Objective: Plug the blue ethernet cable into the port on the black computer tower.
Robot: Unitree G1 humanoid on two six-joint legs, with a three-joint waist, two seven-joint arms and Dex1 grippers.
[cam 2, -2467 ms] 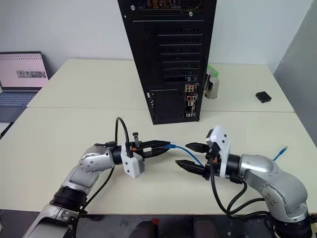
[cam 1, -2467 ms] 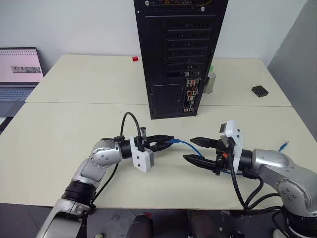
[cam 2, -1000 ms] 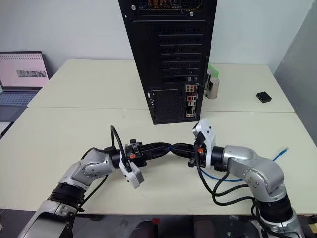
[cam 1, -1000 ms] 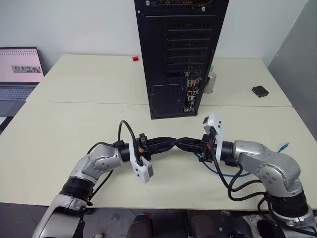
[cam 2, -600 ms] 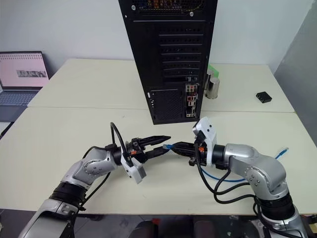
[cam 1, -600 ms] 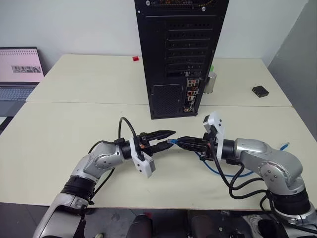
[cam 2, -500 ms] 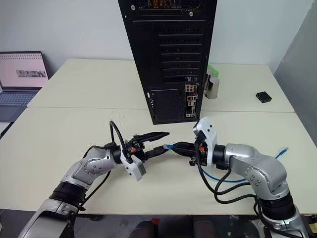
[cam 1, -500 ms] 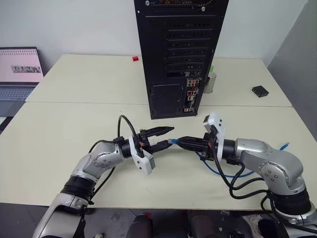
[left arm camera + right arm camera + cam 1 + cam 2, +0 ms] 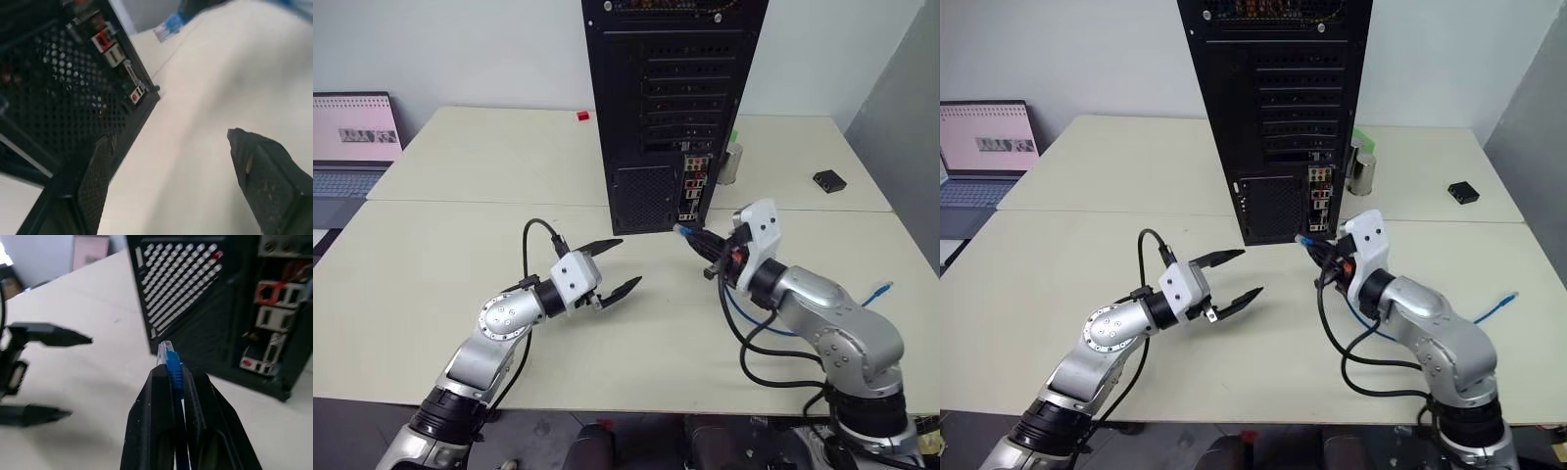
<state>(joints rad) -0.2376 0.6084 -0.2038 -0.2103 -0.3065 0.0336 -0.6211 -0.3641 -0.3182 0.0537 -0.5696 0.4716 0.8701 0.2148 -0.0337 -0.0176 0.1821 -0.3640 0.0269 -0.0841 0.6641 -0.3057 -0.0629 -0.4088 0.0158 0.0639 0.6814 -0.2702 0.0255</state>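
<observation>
Since a second ago left gripper point(image 9: 612, 266) lets go of the blue ethernet cable point(image 9: 172, 366), jaws now spread wide above the desk point(image 9: 431, 255). Right gripper point(image 9: 693, 239), jaws pinching the cable just behind its plug, has carried it close to the black computer tower point(image 9: 671, 108), near the port strip.

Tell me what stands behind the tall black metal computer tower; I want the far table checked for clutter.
Beside the tall black metal computer tower's right edge, a metallic cylinder and something green peek out behind it. The case covers whatever is directly behind it.
</observation>
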